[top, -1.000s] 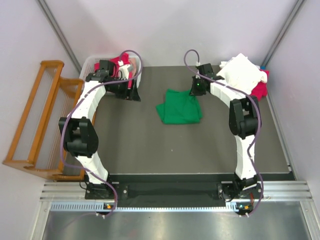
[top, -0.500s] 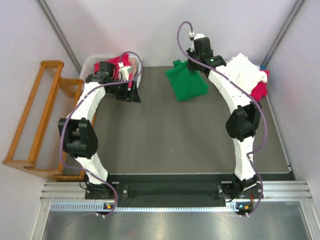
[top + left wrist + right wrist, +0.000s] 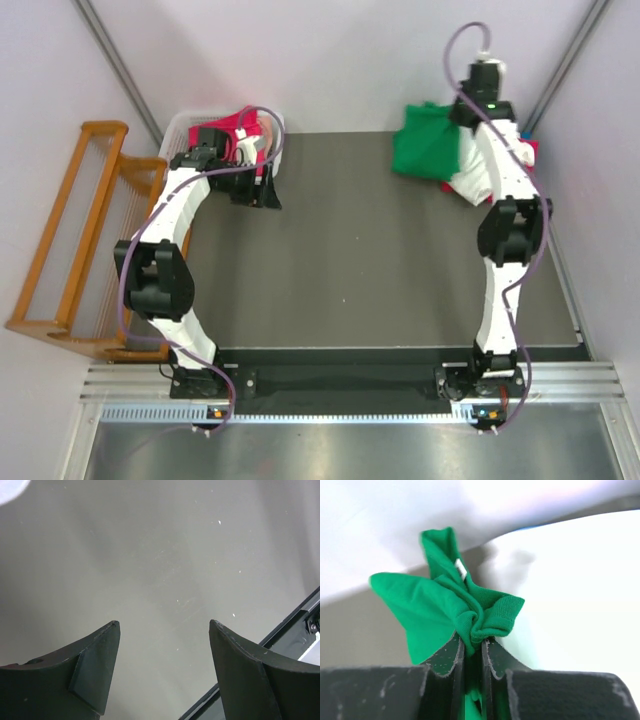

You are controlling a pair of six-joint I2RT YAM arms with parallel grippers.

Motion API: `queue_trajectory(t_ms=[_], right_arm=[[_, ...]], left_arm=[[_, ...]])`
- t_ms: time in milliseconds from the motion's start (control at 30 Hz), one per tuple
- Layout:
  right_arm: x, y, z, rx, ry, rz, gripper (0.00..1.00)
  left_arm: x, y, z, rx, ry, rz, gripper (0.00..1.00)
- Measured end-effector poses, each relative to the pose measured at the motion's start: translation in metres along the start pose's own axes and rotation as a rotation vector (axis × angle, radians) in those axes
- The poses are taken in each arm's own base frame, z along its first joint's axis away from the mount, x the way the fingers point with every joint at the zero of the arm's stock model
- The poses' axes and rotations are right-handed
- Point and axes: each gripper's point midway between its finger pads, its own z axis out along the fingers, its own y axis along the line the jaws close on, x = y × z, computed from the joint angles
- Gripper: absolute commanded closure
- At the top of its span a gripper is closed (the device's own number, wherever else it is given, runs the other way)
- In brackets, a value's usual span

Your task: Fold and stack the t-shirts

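Carried from mid-table to the far right, the green shirt (image 3: 425, 145) hangs pinched in the right gripper (image 3: 472, 645) over the white shirt (image 3: 590, 605) for stacking, which likely calls for a flat release; the left gripper (image 3: 165, 625) gapes empty.

Dark grey table (image 3: 380, 270). At its far left corner stands a white slatted basket (image 3: 178, 127). At its far right corner lie a white t-shirt (image 3: 462, 186) and a crimson t-shirt (image 3: 528, 152), touching one another, both only partly visible.

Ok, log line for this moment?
right fingers: shut on green shirt, held up near white shirt | left fingers: open, empty, near basket | stacking: not yet done
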Motion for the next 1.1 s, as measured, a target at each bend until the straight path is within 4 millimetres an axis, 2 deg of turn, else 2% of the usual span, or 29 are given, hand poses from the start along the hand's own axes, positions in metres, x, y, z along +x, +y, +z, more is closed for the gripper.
queue_trajectory(t_ms=[67, 133, 200, 300, 367, 433, 500, 600, 700, 867, 933, 1100], right_arm=[[-0.023, -0.064, 0.004, 0.105, -0.041, 0.084, 1.00], [-0.048, -0.118, -0.003, 0.200, -0.096, 0.150, 1.00], [-0.070, -0.158, -0.015, 0.278, -0.162, 0.204, 1.00], [-0.092, -0.191, -0.044, 0.368, -0.252, 0.243, 1.00], [-0.097, -0.195, -0.070, 0.407, -0.287, 0.244, 1.00], [-0.108, -0.190, -0.092, 0.410, -0.331, 0.241, 1.00], [-0.127, -0.184, -0.114, 0.390, -0.389, 0.251, 1.00], [-0.139, -0.188, -0.127, 0.373, -0.428, 0.279, 1.00], [-0.126, -0.205, -0.114, 0.395, -0.395, 0.305, 1.00], [-0.068, -0.225, -0.062, 0.438, -0.235, 0.313, 1.00], [-0.050, -0.227, -0.045, 0.435, -0.181, 0.312, 1.00], [-0.032, -0.220, -0.033, 0.411, -0.108, 0.305, 1.00]], left_arm=[[0.006, 0.000, 0.000, 0.000, 0.009, -0.007, 0.24], [0.012, 0.000, 0.002, 0.001, 0.020, -0.015, 0.24], [0.016, 0.001, 0.003, 0.003, 0.029, -0.026, 0.24], [0.021, 0.001, 0.005, 0.007, 0.041, -0.045, 0.25], [0.022, 0.001, 0.006, 0.008, 0.043, -0.051, 0.25], [0.022, 0.000, 0.006, 0.014, 0.042, -0.055, 0.25], [0.021, -0.001, 0.006, 0.020, 0.040, -0.057, 0.25], [0.021, -0.003, 0.006, 0.027, 0.038, -0.068, 0.25], [0.021, -0.004, 0.006, 0.029, 0.038, -0.072, 0.26], [0.021, -0.004, 0.006, 0.029, 0.039, -0.072, 0.26], [0.021, -0.004, 0.006, 0.028, 0.038, -0.072, 0.27], [0.021, -0.004, 0.006, 0.032, 0.038, -0.074, 0.28]])
